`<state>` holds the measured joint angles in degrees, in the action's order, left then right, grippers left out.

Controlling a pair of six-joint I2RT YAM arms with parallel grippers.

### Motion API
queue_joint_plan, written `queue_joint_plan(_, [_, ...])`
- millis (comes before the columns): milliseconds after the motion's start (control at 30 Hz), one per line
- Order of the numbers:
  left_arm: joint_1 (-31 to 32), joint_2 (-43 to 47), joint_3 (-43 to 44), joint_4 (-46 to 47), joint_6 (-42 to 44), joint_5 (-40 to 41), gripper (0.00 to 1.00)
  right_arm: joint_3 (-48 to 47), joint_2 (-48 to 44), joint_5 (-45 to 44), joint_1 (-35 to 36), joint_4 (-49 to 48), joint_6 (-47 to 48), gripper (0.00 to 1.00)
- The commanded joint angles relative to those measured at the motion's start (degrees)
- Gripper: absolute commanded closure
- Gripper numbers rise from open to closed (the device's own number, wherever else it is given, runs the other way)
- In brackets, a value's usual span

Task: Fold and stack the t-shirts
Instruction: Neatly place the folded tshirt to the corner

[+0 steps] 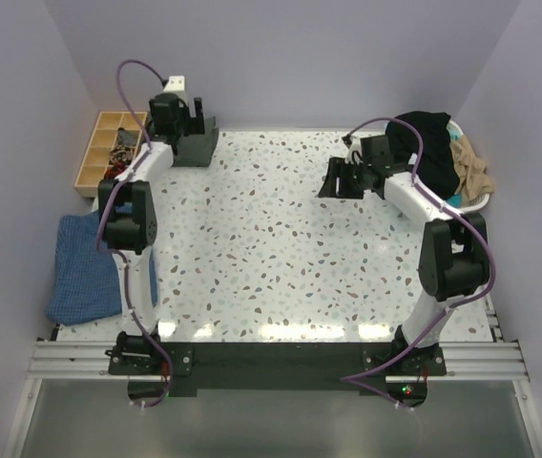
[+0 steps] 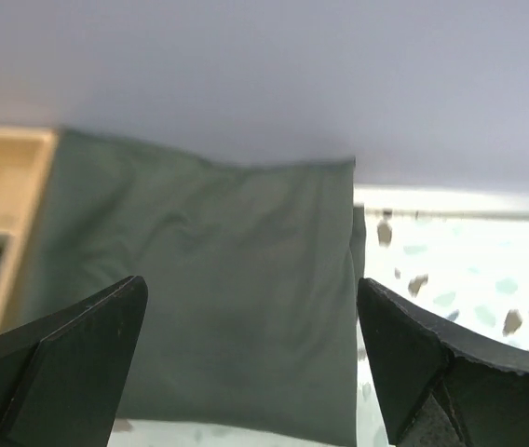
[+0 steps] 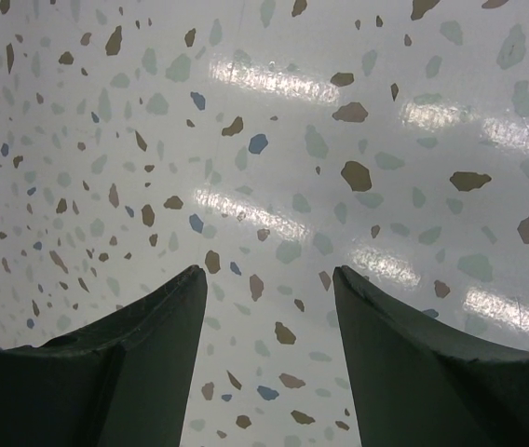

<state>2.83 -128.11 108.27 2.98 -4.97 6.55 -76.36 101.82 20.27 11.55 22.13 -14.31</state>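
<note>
Left pincer (image 2: 250, 284) spread; smooth folded charcoal t-shirt (image 2: 199, 223) beyond.

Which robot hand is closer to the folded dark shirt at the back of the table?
Left. The left gripper is right by the folded dark shirt, which lies just ahead of its open jaws. The right gripper is far off, over bare tabletop.

Soft, even light falls from overhead, bright on the pale table (image 1: 281, 248); white glare patches line its near edge; shadows under the arms (image 1: 128, 215) are faint. The right wrist view shows rows of bright reflections across the table; in the left wrist view the dark t-shirt (image 2: 209, 279) looks soft, and the table beside it washes out.
</note>
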Motion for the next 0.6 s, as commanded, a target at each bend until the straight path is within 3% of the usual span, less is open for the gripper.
queue_joint_plan(0, [0.68,-3.45,-1.39,-0.35,-2.76,3.73,0.0,-0.02,-3.3,1.17,-0.13,-2.18,-0.11,0.39])
queue_joint_plan(267, [0.6,-7.14,0.71,-0.61,-3.55,2.69,0.0,-0.46,-1.63,1.61,-0.13,-2.27,0.07,0.39])
queue_joint_plan(567, [2.0,-11.98,3.09,-2.45,-10.49,-3.29,0.0,-0.64,-1.1,2.23,-0.13,-2.35,-0.11,0.39])
